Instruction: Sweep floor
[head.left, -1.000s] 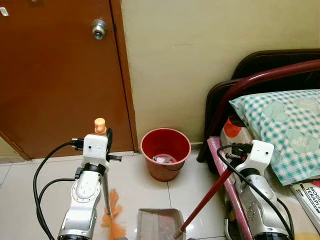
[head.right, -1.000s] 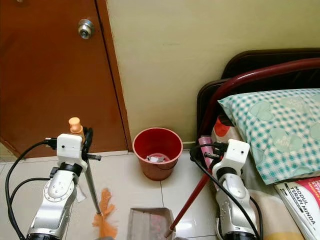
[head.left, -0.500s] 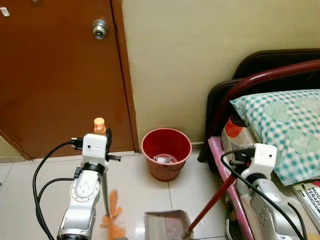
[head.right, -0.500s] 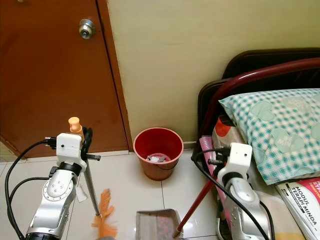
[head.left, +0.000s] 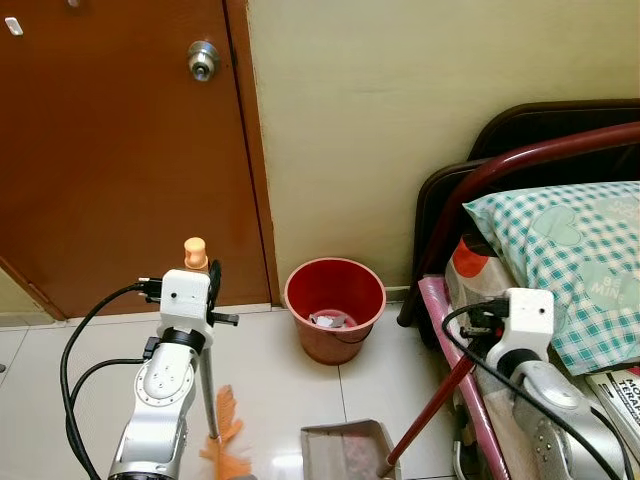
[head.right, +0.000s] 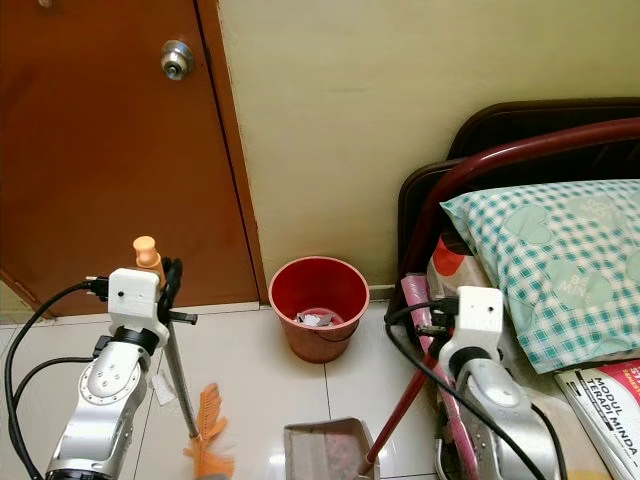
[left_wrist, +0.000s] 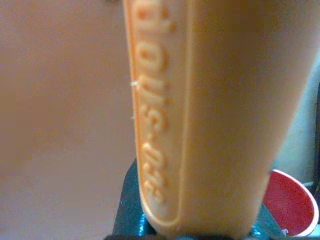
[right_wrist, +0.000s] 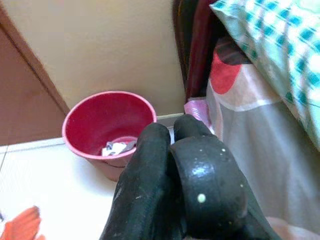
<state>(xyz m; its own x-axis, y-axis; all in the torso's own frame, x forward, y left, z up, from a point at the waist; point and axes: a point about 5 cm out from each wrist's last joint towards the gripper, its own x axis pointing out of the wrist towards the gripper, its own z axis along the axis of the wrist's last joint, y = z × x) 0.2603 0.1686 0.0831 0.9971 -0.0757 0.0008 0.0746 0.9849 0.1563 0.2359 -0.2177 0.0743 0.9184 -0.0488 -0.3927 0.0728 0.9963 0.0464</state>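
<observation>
Left end effector (head.left: 205, 275) is clamped on the broom (head.left: 222, 440); right end effector (right_wrist: 175, 185) grips the dustpan (head.left: 345, 450). The red bucket (head.left: 335, 305) at twelve o'clock risks being knocked; debris may spill.

The two eye views look forward and down from head height at a tiled floor (head.left: 270, 370) where it meets a brown door (head.left: 110, 150) and a yellow wall (head.left: 400, 110), with a bed (head.right: 560, 260) along the right edge. Both take in the same scene, the right eye view showing it shifted slightly leftward. The left wrist view sits extremely close to an orange broom handle (left_wrist: 200, 115) bearing raised lettering, with part of a red bucket (left_wrist: 290, 205) showing beside it. The right wrist view looks along its black fingers (right_wrist: 150, 170) toward that same bucket (right_wrist: 107, 127) at the foot of the wall, sharing bucket, wall and the bed's near edge with the eye views.
</observation>
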